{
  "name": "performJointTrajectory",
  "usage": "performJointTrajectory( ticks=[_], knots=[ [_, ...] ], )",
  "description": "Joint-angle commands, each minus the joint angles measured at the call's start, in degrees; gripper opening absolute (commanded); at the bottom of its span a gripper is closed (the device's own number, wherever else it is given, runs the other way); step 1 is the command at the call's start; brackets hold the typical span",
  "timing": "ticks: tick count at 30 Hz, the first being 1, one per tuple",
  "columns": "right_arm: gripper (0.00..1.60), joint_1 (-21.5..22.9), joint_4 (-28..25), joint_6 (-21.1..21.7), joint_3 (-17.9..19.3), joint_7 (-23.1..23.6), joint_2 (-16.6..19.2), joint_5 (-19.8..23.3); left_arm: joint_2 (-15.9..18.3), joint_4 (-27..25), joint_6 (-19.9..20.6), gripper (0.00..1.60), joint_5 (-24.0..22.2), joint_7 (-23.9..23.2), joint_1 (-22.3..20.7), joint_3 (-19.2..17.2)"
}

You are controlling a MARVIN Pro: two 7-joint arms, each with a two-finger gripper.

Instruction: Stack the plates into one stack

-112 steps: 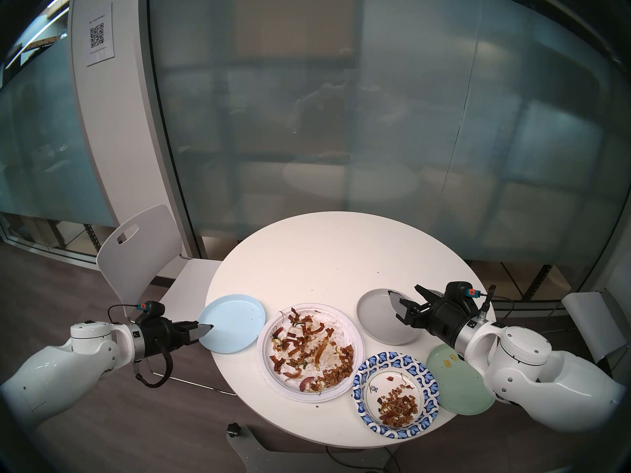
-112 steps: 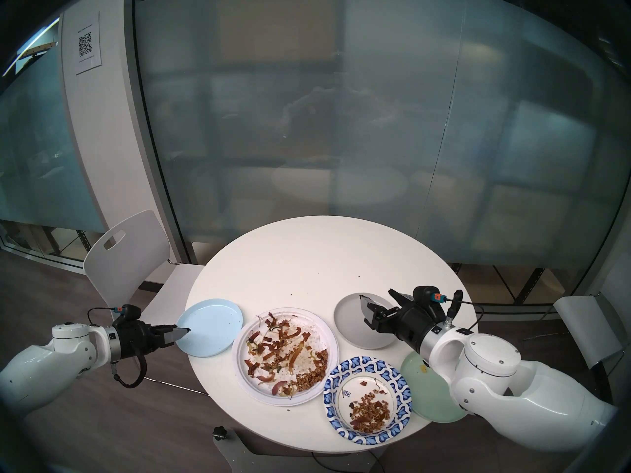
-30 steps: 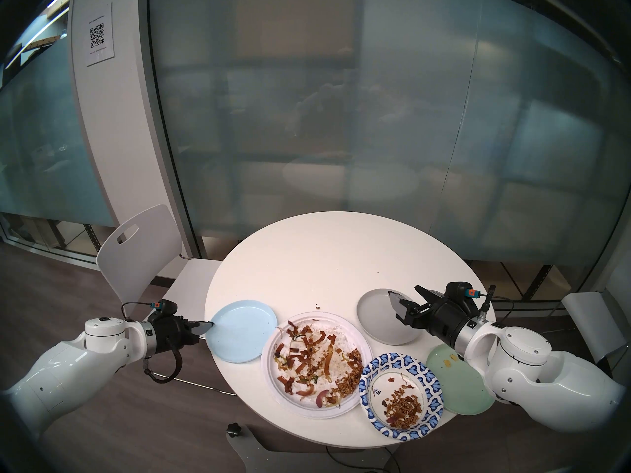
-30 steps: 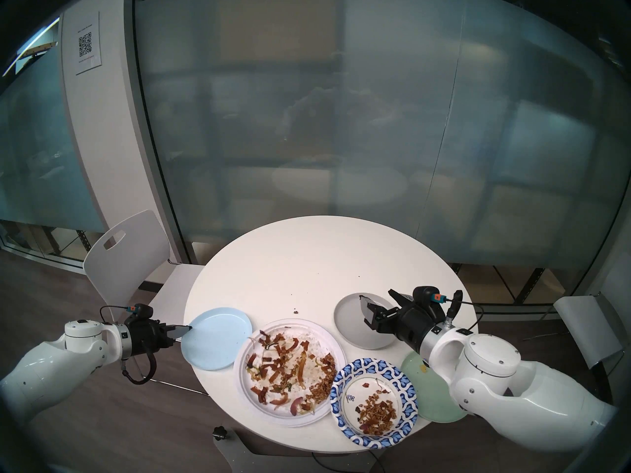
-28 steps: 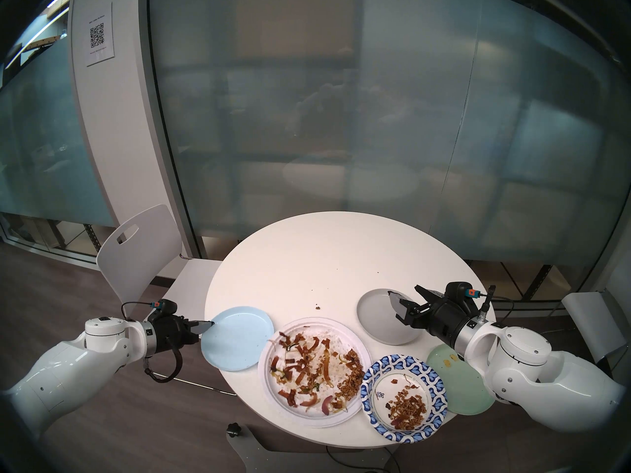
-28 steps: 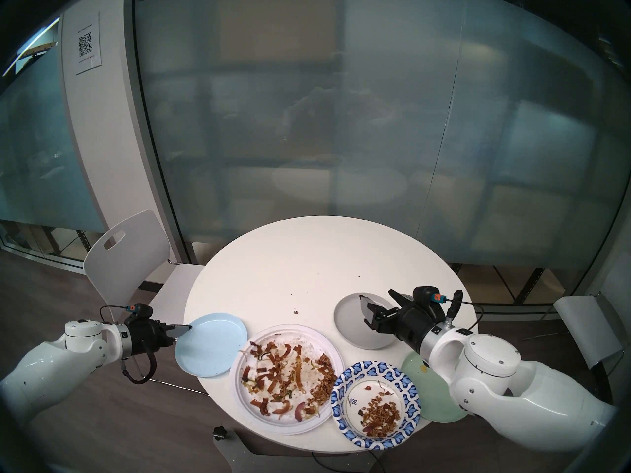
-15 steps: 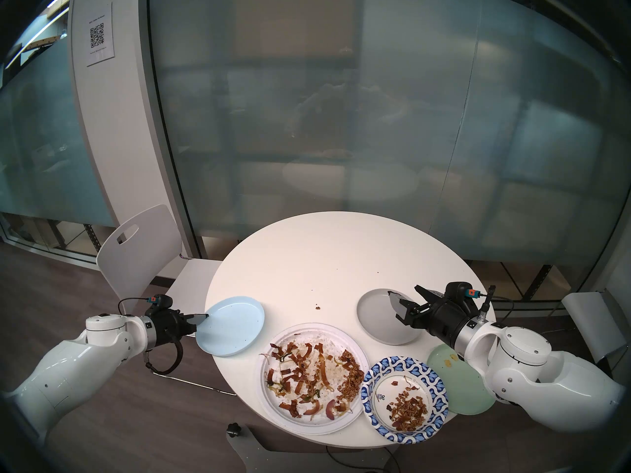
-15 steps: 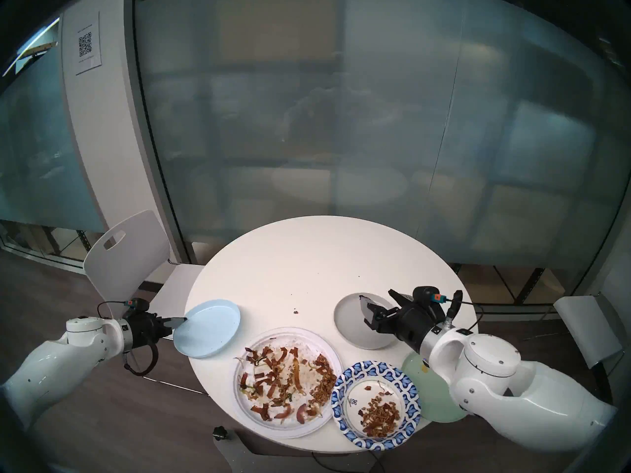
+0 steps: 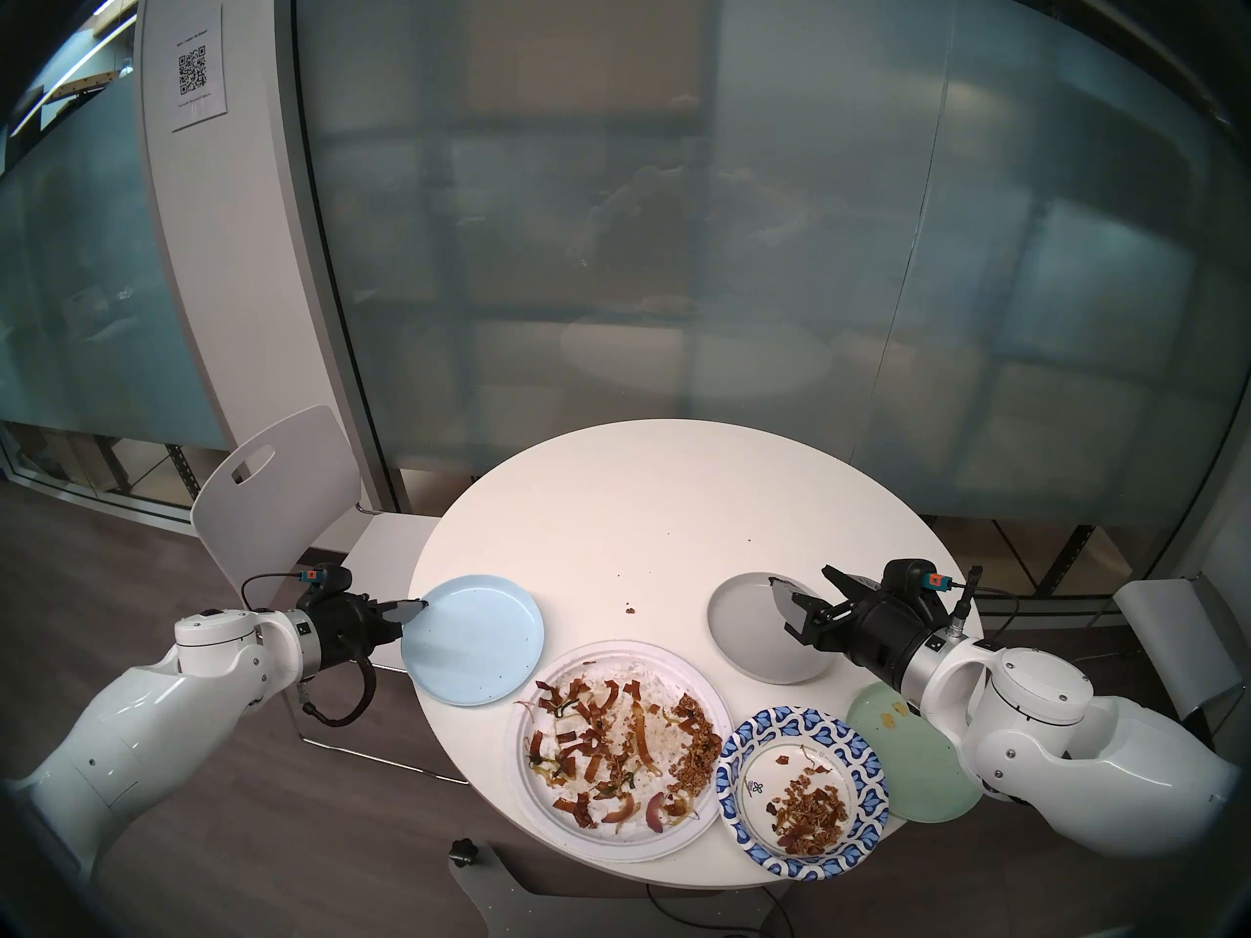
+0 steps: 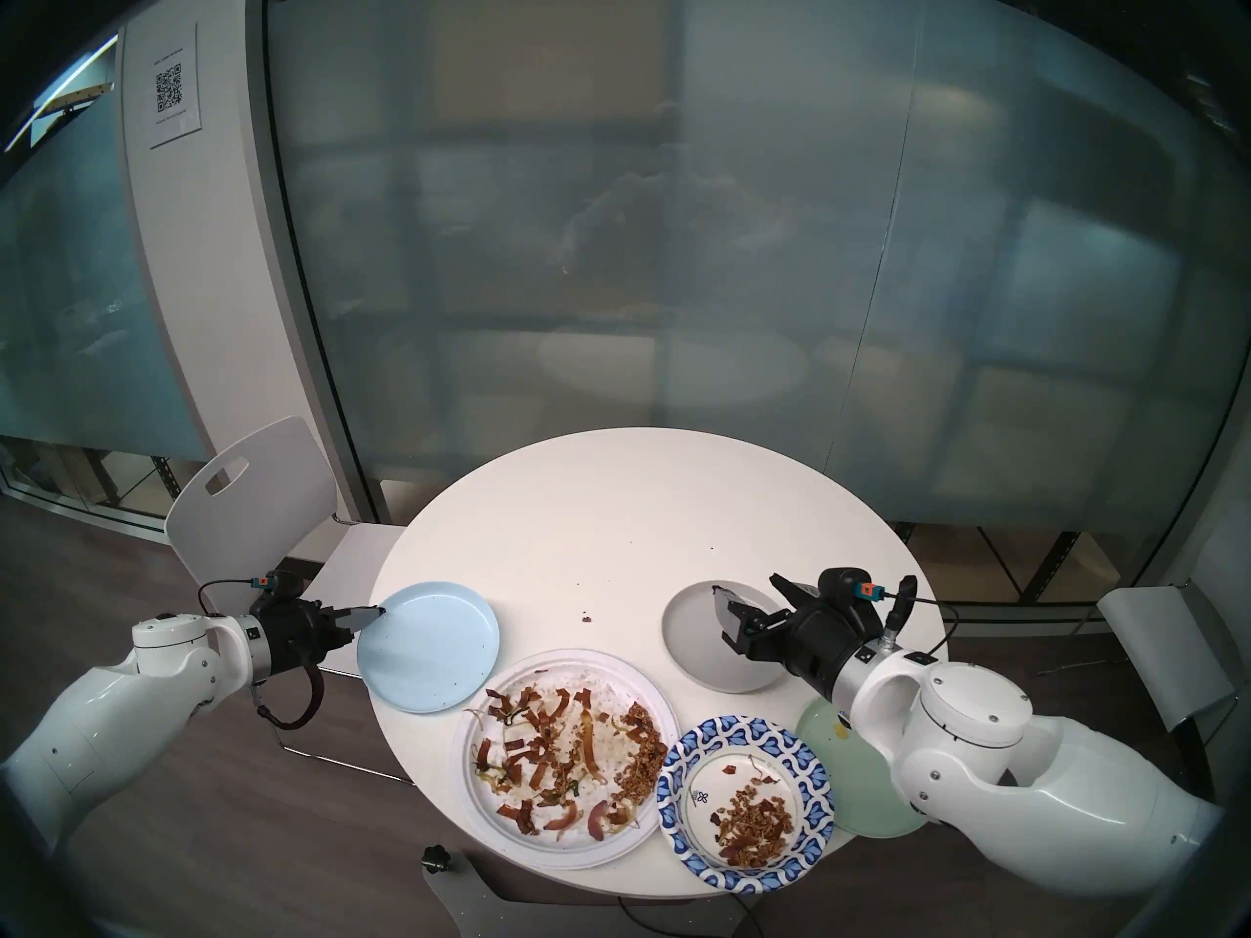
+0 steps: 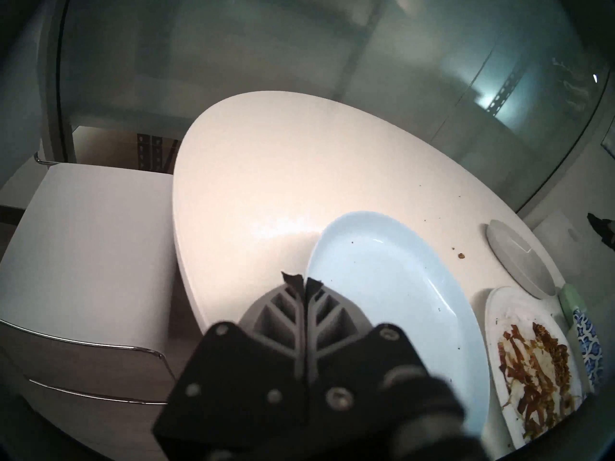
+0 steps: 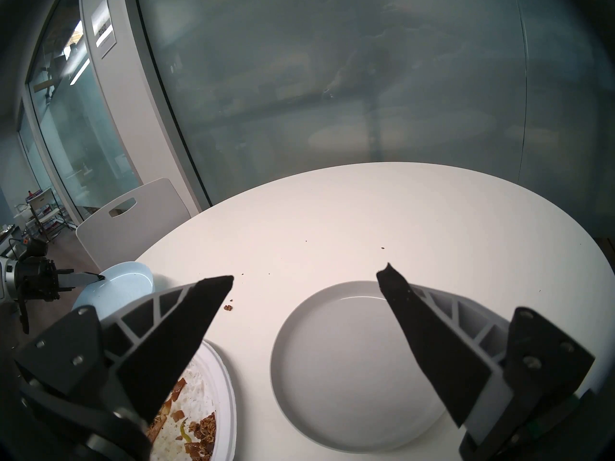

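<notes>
The left tool (image 9: 414, 605) is clamped shut on the far-left rim of the pale-blue plate (image 9: 474, 639), and that plate sits tilted, its opposite side low by the white paper plate (image 9: 616, 747), its gripped edge out past the worktop (image 9: 663, 510) rim. From the left wrist camera the two fingers (image 11: 293, 314) press flat together with the rim pinched at their tips.

Over on the other side, the right tool (image 9: 805, 595) hangs wide open above the grey plate (image 9: 744, 618), nothing in it; the wrist view shows both dark pads (image 12: 186, 320) spread well apart over the plate's bowl.

How will these handle? My read: the blue, grey and pale-green plate (image 9: 914, 761) look stiff and smooth, likely slick at the rim, so a thin edge pinch could slip or let the plate swing. A deeper bite on the rim, with the plate kept level, looks safer. The two paper ones look light and floppy, and both carry food scraps (image 9: 609, 733), so any tilt risks spilling. The blue-patterned paper plate (image 9: 802, 788) overlaps the green one's edge and touches the white one.

The count: five plates in all. One large white paper, one blue-patterned paper, one pale-blue, one grey, one pale-green. Two tools, one busy, one free. No stack yet; all five are spread across the near half of the worktop.
</notes>
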Motion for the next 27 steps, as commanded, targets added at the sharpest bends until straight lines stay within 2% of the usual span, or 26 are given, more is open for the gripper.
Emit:
performJointTrajectory(
  ticks=[1,4,8,14,22,27],
  knots=[
    [1.60,0.2,-0.6,0.0,0.3,0.1,0.1,0.1,1.7,-2.6,3.1,0.00,-5.3,-1.7,0.9,-3.6],
    [1.60,0.2,-0.6,0.0,0.3,0.0,0.1,0.1,1.7,-2.0,3.8,0.00,-5.9,-1.1,0.7,-4.0],
    [1.60,0.2,-0.7,0.0,0.3,0.0,0.1,0.1,2.2,-1.1,5.0,0.00,-6.8,-3.5,0.6,-4.0],
    [1.60,0.2,-0.6,0.0,0.3,0.1,0.1,0.1,2.8,-6.8,4.9,0.00,-6.8,-3.5,4.1,-4.3],
    [1.60,0.2,-0.6,0.0,0.3,0.1,0.1,0.1,1.8,-11.8,5.4,0.00,-5.6,-3.2,4.3,-2.0],
    [1.60,0.2,-0.6,0.0,0.3,0.1,0.1,0.0,0.3,-14.4,6.0,0.00,-4.5,-1.5,3.5,0.8]
  ],
)
